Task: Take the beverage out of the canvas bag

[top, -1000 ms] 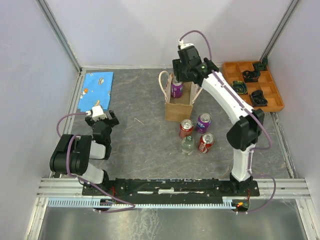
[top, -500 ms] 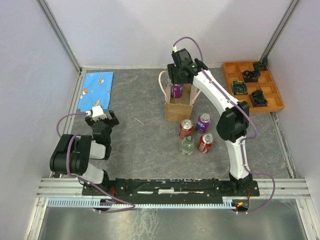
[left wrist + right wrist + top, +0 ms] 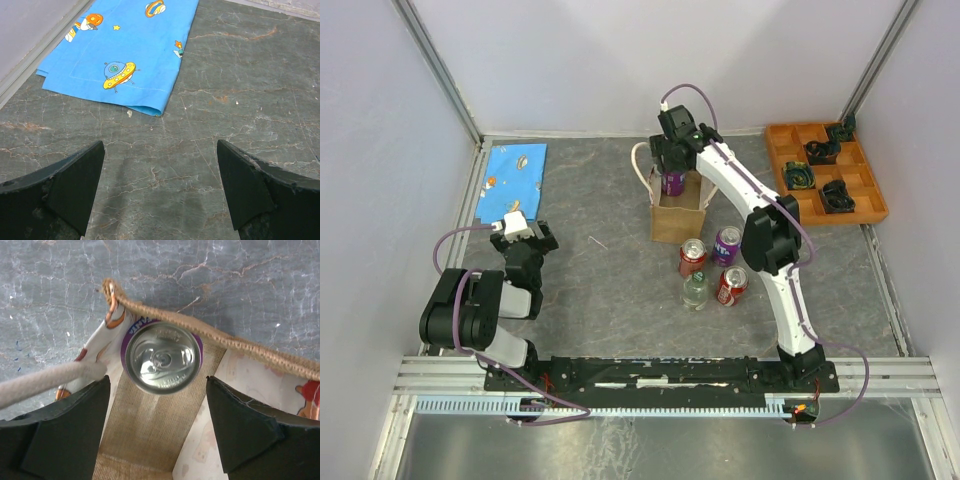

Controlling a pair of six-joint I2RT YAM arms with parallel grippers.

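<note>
The tan canvas bag (image 3: pixel 678 215) with cream loop handles stands open at the table's middle back. A purple beverage can (image 3: pixel 673 181) stands upright inside it at the far end; in the right wrist view I look straight down on its silver top (image 3: pixel 162 357) against the bag's rim (image 3: pixel 250 347). My right gripper (image 3: pixel 673 160) hangs open right over the bag's mouth, its fingers (image 3: pixel 240 427) either side of the bag's inside, short of the can. My left gripper (image 3: pixel 524 240) rests open and empty over bare table at the left (image 3: pixel 160 190).
Two red cans (image 3: pixel 692 256), a purple can (image 3: pixel 727 243) and a clear bottle (image 3: pixel 695 290) stand just in front of the bag. An orange compartment tray (image 3: pixel 825 170) with dark parts is at the back right. A blue printed cloth (image 3: pixel 515 178) lies at the back left.
My right arm has come down, its gripper opening wider over the bag's mouth above the can. The left arm is still.
</note>
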